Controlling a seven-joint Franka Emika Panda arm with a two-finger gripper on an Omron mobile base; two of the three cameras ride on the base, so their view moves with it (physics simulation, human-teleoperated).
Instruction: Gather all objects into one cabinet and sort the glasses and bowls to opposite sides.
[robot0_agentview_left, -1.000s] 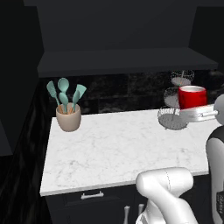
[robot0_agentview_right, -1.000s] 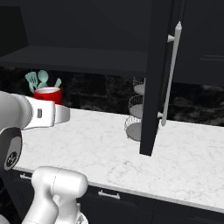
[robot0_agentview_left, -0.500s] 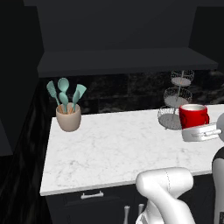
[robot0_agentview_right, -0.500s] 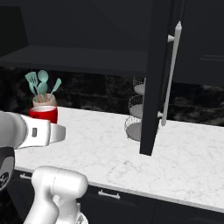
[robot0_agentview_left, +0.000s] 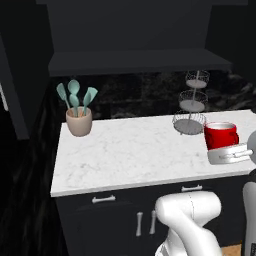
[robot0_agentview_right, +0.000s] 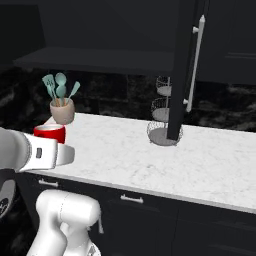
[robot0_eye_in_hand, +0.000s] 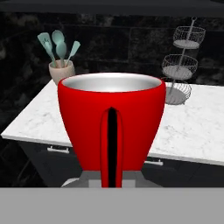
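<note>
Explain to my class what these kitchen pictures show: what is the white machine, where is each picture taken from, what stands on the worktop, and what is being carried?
The white machine is a robot arm on a driving base. Two cameras ride behind it, left and right; a third sits on its hand. On the white marble worktop stand a beige pot of teal utensils and a three-tier wire stand. A tall black cabinet door with a silver bar handle hangs open. The shut gripper carries a red mug with a handle; its fingers are hidden behind it.

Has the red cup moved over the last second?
Yes. The red cup, gripped by its lower body, has dropped from level with the wire stand's middle tier to its bottom basket, nearer the counter's front.
</note>
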